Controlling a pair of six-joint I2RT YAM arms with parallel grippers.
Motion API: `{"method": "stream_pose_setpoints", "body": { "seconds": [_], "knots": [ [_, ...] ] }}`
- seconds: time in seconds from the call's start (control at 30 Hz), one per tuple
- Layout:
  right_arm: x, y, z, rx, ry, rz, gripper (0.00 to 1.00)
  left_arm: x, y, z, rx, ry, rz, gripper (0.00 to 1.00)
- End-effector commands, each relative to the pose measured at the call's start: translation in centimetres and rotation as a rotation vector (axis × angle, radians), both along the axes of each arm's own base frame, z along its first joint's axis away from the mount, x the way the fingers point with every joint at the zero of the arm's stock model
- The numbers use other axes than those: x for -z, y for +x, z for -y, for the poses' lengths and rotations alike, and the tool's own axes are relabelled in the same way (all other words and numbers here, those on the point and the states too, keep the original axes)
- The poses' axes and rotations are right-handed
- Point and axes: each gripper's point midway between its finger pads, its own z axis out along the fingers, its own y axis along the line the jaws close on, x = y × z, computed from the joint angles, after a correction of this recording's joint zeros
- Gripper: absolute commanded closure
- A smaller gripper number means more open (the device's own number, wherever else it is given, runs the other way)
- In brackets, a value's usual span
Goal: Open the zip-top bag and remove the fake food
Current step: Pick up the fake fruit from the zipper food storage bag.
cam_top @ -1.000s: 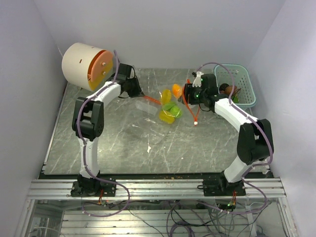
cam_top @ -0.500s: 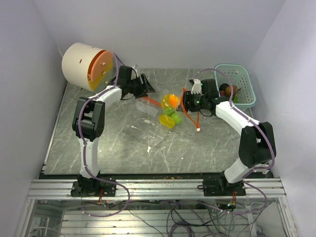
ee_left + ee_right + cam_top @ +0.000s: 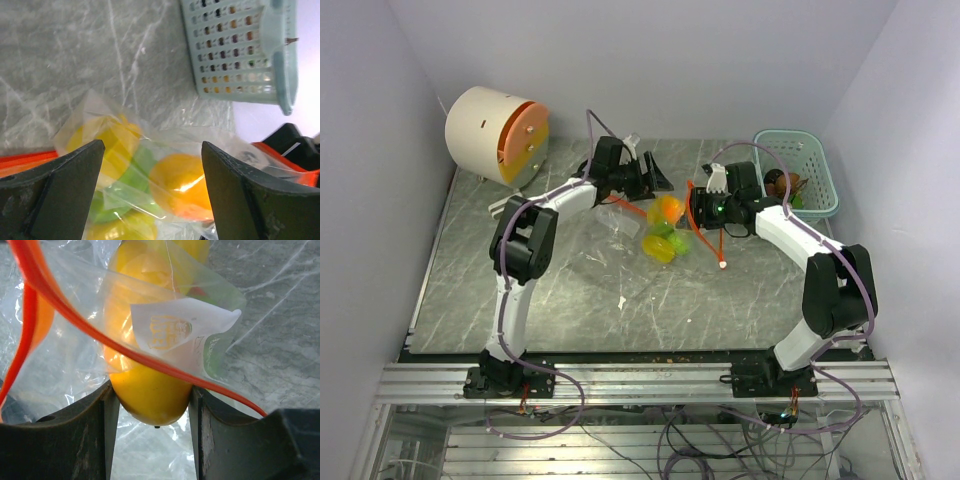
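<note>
Sitting on the worktop (image 3: 570, 290), the bag (image 3: 638, 222) of food (image 3: 667, 210) lies between the pincers: right pincer (image 3: 152, 390) pinching a yellow piece (image 3: 145, 365) at its right end, left pincer (image 3: 150, 147) spread just far-left.

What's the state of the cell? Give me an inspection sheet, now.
Surface: grey marbled table; small white scrap.
Job's things: bag mid-table, red zip strip; orange, yellow and green food inside.
Clutter: teal basket back right, brown pieces in it; white drum back left.
Grippers: left gripper open over bag; right gripper closed on yellow piece.
Cables: purple cables along arms.
Surroundings: pale walls; metal frame.
</note>
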Motion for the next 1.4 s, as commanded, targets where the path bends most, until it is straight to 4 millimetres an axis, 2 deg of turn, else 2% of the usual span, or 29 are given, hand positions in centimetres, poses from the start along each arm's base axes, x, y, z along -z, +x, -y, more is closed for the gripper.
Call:
{"method": "stream_pose_setpoints", "body": {
  "seconds": [0.0,0.07,0.13,0.2,0.3,0.33,0.47,0.57,0.8,1.0,1.13,1.27,1.37],
  "knots": [
    [-1.0,0.6,-0.1,-0.001,0.004,0.017,0.79,3.6,0.2,-1.1,-0.061,0.091,-0.085,0.12],
    [-1.2,0.6,-0.1,-0.003,0.008,0.019,0.79,4.3,-0.3,-1.0,-0.053,0.109,-0.102,0.16],
    [-1.4,0.6,-0.2,-0.005,0.016,0.019,0.79,4.7,-0.7,-0.6,-0.040,0.111,-0.111,0.26],
    [-1.5,0.6,-0.4,-0.006,0.026,0.017,0.79,4.9,-1.0,0.1,-0.027,0.093,-0.130,0.44],
    [-1.4,0.4,-0.3,-0.005,0.024,0.014,0.79,5.0,-1.3,1.2,-0.003,0.062,-0.154,0.84],
    [-1.3,0.3,-0.2,-0.004,0.019,0.014,0.79,5.2,-1.4,1.4,0.001,0.056,-0.163,0.92],
    [-1.2,-0.3,0.3,0.008,0.001,0.013,0.79,5.1,-1.4,1.5,-0.017,0.012,-0.173,0.93],
    [-0.7,-0.9,0.9,0.020,-0.025,-0.001,0.79,5.1,-0.7,0.4,-0.058,-0.016,-0.184,0.93],
    [-0.7,-1.0,2.1,0.053,-0.063,0.006,0.80,4.5,2.5,-6.0,-0.221,-0.069,-0.181,0.93],
    [-1.2,-0.3,2.5,0.068,-0.069,0.014,0.80,3.5,3.8,-10.5,-0.315,-0.069,-0.159,0.93],
    [-3.0,0.7,2.9,0.105,-0.067,0.058,0.82,2.8,4.0,-11.4,-0.323,-0.047,-0.136,0.93],
    [-6.0,2.6,4.3,0.196,-0.074,0.122,0.83,2.6,3.8,-11.2,-0.312,-0.054,-0.136,0.93],
    [-9.0,4.0,5.5,0.250,-0.054,0.171,0.83,2.7,3.7,-11.2,-0.309,-0.047,-0.137,0.93]
  ]
}}
